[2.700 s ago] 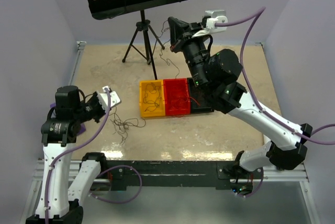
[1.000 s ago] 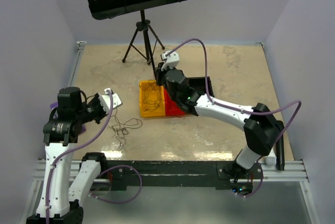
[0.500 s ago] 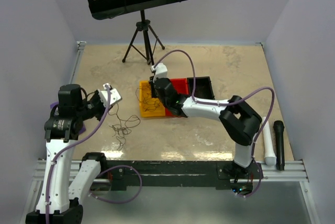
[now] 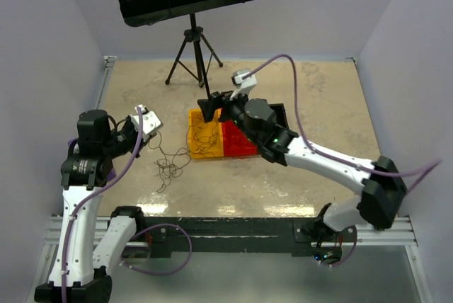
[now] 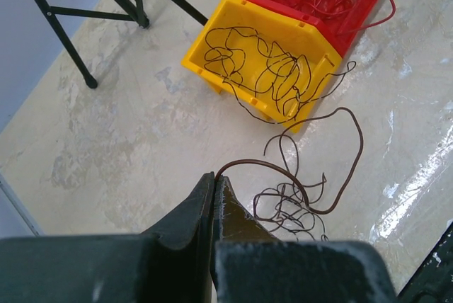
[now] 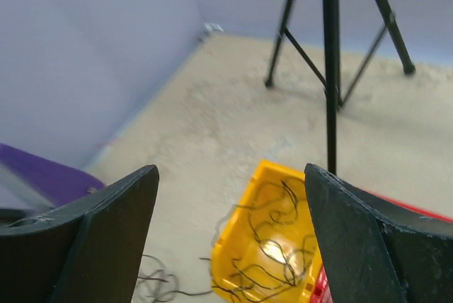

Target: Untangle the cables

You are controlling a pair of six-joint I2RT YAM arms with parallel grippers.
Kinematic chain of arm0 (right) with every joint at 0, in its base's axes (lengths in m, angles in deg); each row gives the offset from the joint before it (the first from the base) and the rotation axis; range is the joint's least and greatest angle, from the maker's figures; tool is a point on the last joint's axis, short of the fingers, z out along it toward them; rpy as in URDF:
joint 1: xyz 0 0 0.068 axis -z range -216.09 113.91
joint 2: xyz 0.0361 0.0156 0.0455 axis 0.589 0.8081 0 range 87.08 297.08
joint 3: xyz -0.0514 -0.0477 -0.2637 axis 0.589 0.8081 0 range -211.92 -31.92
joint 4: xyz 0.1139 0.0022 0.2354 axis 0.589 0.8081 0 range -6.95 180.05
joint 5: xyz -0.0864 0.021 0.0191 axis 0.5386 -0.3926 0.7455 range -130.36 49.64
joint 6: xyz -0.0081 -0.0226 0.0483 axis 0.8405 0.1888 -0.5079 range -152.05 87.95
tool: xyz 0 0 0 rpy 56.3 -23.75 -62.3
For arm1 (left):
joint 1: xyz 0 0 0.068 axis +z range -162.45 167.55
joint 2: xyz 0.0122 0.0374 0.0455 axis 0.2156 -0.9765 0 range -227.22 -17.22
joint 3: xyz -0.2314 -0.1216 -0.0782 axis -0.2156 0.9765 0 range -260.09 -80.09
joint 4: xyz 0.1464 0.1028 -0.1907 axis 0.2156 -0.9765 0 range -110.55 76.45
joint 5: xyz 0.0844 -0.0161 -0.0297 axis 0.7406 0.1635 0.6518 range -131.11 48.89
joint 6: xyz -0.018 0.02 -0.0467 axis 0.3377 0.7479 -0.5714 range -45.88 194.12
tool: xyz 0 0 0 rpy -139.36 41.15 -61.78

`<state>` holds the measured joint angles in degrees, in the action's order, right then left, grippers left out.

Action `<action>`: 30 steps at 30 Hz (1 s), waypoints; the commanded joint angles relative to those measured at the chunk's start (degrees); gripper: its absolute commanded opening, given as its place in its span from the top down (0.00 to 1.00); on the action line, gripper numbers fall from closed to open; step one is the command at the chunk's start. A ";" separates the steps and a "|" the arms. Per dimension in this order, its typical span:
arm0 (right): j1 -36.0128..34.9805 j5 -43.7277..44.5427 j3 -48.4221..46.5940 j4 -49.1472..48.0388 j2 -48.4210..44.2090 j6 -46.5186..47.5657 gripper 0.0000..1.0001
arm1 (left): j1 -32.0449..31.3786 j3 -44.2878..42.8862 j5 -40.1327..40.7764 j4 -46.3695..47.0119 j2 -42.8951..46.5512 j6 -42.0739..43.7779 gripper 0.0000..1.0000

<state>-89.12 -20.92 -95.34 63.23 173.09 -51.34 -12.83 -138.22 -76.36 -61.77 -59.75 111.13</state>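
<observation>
Left claw point(image 5: 214, 180): clenched on one dark strand point(image 5: 269, 167) running to the cables point(image 5: 290, 205) bunched on the table point(image 5: 106, 140) beside the yellow bin point(image 5: 205, 41). Right claw point(image 6: 232, 236): released, above that bin. Risk: a hard pull cinches the knot, or the strand slips free

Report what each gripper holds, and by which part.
Left gripper pinches a dark cable near one end. Right gripper is open, holding nothing.

Beige table point(image 4: 318, 98) carries 3 bins point(image 4: 235, 144) — a tripod point(image 4: 192, 55), loose cables point(image 4: 168, 168).
</observation>
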 commanded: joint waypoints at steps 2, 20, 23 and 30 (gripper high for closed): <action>-0.31 -15.63 2.51 -4.01 -10.42 3.73 0.11 | 0.38 1.08 -2.90 3.75 0.51 -2.03 1.00; -11.83 -31.92 -6.19 -0.13 2.22 9.01 0.13 | 0.38 1.61 -5.98 5.16 -0.54 -4.50 1.00; -11.83 -30.26 -6.72 -1.72 3.80 7.87 0.15 | 0.38 1.79 -6.76 4.99 -0.46 -4.50 1.00; -11.83 -26.39 -8.30 -3.91 6.88 6.02 0.42 | 0.38 1.35 -8.26 3.50 0.16 -3.36 1.00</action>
<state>-101.21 -50.38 -100.87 63.19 179.43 -44.23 -12.83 -136.50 -81.69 -58.60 -60.27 107.70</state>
